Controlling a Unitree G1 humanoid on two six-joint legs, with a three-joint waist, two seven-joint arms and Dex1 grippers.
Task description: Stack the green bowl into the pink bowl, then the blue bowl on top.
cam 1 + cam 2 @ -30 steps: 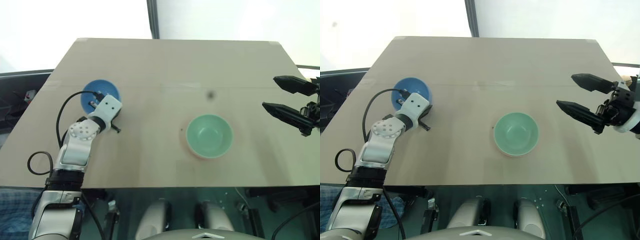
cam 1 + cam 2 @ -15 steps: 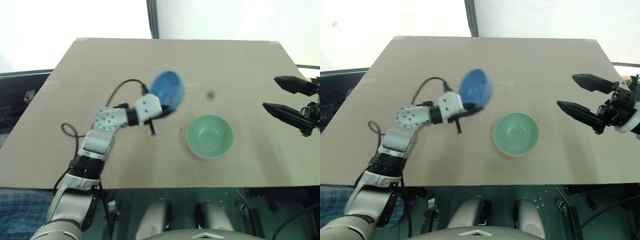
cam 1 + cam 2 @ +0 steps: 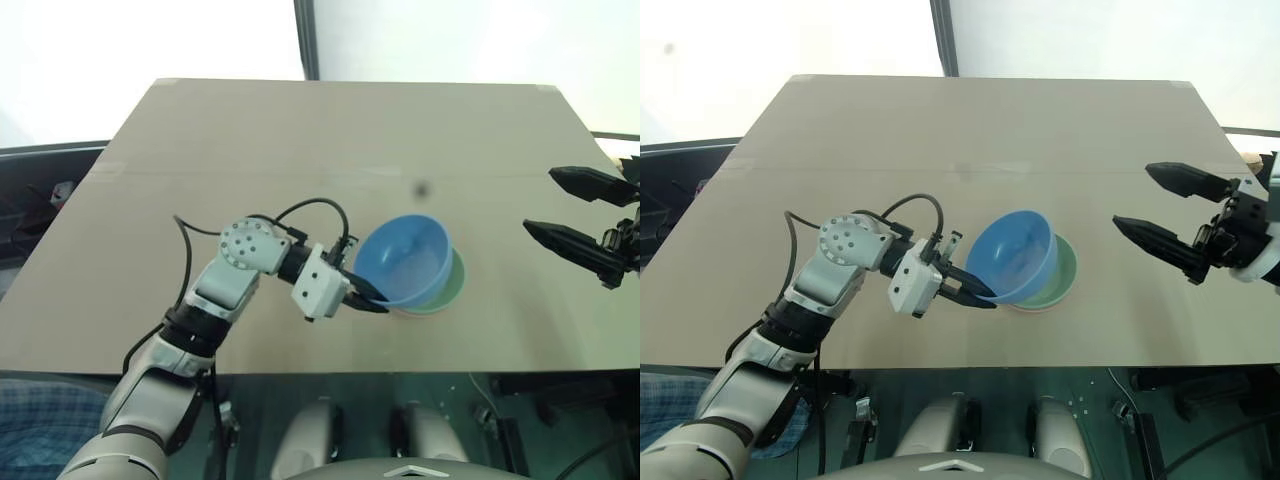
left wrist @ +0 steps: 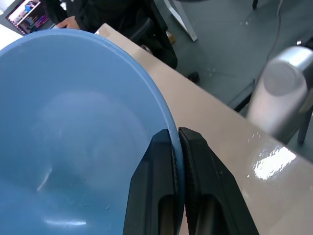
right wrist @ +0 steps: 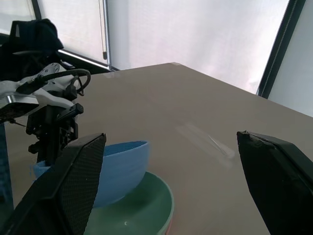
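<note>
The left gripper [image 3: 980, 297] has its fingers [image 4: 195, 161] pinched shut on the rim of the blue bowl [image 3: 1010, 255], one finger inside the wall and one outside, at the rim edge nearest the left arm. The bowl hangs tilted, its held side lower and its mouth leaning back toward the arm.

The relation that matters is between this bowl and the stack under it. The green bowl [image 3: 1065, 275] sits toward the near edge of the tabletop [image 3: 940, 140], a little right of its middle, with a thin sliver of the pink bowl [image 3: 405, 311] showing under its near rim, so green looks already nested in pink. The blue bowl overlaps the stack but is not centred on it: it sits off toward the left-arm side, with a crescent of green uncovered on the side toward the right arm. In the right wrist view, the blue bowl's base appears to lie low against or just above the green bowl's inner wall; I cannot tell if they touch.

So the coming move, as I judge it, is a small carry toward the right edge of the tabletop plus levelling the rim, then letting go.

The right gripper [image 3: 1160, 210] waits near the right edge, fingers spread wide and empty, well apart from the bowls. The left arm is plainly the one placed to finish.
</note>
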